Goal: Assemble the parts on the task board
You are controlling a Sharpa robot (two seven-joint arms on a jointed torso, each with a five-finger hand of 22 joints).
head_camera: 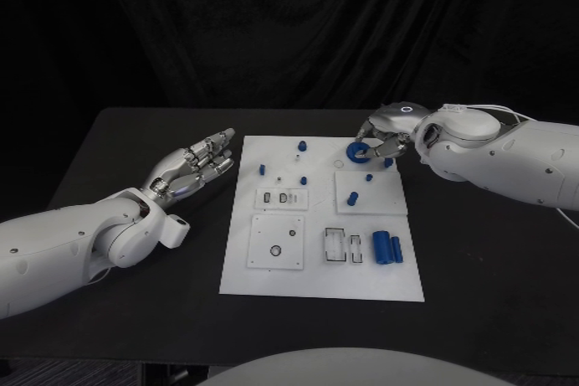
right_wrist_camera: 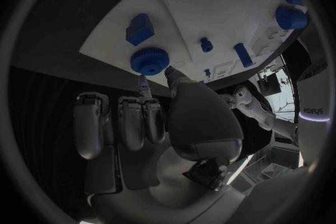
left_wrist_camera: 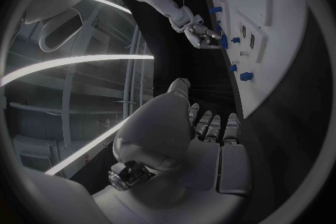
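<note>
One part in play: right hand [head_camera: 388, 140] pinches the blue gear [head_camera: 358, 152] in its fingers [right_wrist_camera: 143, 87] over the board's [head_camera: 316, 277] far right corner, probably lining it up for seating, while left hand [head_camera: 199, 164] hovers released, fingers spread, beside the board above the bench [head_camera: 145, 135].

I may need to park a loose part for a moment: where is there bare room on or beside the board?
Free: the black table beside the open left hand, and the task board strip nearest the robot. Crowded: the far right corner, where the right hand holds the blue gear among small blue pegs.
</note>
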